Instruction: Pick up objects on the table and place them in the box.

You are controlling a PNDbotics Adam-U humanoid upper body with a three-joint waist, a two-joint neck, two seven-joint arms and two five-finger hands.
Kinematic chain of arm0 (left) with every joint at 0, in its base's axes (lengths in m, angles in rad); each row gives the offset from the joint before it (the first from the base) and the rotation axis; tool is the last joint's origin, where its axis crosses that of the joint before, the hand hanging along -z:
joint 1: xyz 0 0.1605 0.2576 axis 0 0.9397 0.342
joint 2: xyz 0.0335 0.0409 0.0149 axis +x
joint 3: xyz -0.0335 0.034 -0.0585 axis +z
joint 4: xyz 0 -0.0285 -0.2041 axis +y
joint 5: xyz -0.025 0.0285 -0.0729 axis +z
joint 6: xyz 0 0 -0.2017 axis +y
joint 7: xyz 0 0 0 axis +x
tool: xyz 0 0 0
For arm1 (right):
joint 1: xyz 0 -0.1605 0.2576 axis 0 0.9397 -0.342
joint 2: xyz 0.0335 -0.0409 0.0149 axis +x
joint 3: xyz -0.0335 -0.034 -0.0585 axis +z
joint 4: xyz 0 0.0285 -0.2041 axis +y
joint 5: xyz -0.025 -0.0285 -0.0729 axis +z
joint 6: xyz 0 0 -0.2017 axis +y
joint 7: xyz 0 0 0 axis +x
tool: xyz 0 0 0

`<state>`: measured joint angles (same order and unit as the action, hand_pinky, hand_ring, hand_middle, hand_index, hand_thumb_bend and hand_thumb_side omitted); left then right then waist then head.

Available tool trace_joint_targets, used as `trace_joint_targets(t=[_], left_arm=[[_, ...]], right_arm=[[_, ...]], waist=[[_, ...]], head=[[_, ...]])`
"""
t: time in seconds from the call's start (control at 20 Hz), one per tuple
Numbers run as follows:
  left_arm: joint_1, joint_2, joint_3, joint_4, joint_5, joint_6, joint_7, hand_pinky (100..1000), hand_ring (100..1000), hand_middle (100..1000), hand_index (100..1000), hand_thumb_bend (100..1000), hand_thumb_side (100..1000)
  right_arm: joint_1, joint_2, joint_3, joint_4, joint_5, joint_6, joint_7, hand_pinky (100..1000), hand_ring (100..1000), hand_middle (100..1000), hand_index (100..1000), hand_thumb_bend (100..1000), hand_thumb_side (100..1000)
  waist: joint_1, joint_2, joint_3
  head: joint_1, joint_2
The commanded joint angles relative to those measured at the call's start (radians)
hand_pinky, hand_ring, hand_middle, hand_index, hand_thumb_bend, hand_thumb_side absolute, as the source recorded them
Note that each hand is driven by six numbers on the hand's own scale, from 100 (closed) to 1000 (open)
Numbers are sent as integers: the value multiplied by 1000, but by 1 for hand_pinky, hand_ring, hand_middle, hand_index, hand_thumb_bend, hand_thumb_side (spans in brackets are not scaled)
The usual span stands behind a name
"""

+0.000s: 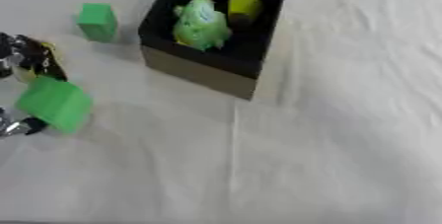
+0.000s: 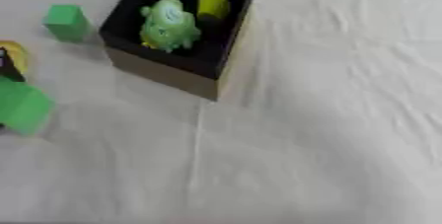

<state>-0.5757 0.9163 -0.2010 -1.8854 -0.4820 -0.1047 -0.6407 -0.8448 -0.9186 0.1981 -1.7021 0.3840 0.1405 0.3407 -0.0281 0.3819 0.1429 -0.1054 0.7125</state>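
1. Where the left robot hand (image 1: 24, 65) enters at the left edge of the left eye view, a flat bright green block (image 1: 55, 103) sits between its black fingers above and a silver and black finger tip below; the fingers are curled round the block, and it is tilted. Whether the block touches the desk cannot be told.
2. A small patch of yellow shows just beside the black fingers, above the flat block; what it belongs to cannot be made out.
3. Further up, a smaller bright green cube (image 1: 96, 20) stands alone on the desk, apart from the held block and just left of the box.
4. The box (image 1: 203, 72) is square and open-topped, with a black inside and tan cardboard outer walls. It stands at the upper middle of the view, turned askew so that one corner points toward the lower right.
5. Inside the box lie two things: a light green, lumpy soft-looking toy (image 1: 201, 23) in the middle, and a yellow rounded object (image 1: 244, 6) touching or just beside it, toward the far right corner.
6. The desk (image 1: 328, 144) is covered with a white cloth, creased, with one long fold running down from the box's near corner.
7. Right robot hand: shows in neither view.
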Motion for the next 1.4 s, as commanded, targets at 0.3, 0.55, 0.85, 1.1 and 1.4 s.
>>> trace_joint_targets(t=[0.3,0.55,0.85,1.1,1.4], left_arm=[[-172,-15,21,-39,24,14,9,673,640,548,559,273,100],[-324,-120,-20,75,33,11,-2,671,642,549,564,254,100],[-507,-323,-62,297,-46,-6,72,685,660,569,589,228,100],[-579,-474,-72,474,-174,-33,184,687,663,573,594,237,100],[-608,-570,-60,658,-324,-87,285,694,673,591,614,271,100]], right_arm=[[-19,-21,-18,-8,-8,0,-5,908,906,776,835,156,388],[-28,-12,-22,-7,-10,1,-6,908,906,775,834,147,386],[-63,13,-26,-8,-18,2,-7,909,905,774,834,138,383],[-99,41,-17,-9,-19,-1,2,909,905,774,833,138,385],[-120,62,-6,-7,-16,-5,12,909,905,774,833,138,388]], waist=[[11,-38,2],[10,-45,0],[6,-49,-8],[-1,-44,-26],[-5,-31,-50]], head=[[-6,4],[-11,3],[-16,0],[-11,-10],[-6,-23]])
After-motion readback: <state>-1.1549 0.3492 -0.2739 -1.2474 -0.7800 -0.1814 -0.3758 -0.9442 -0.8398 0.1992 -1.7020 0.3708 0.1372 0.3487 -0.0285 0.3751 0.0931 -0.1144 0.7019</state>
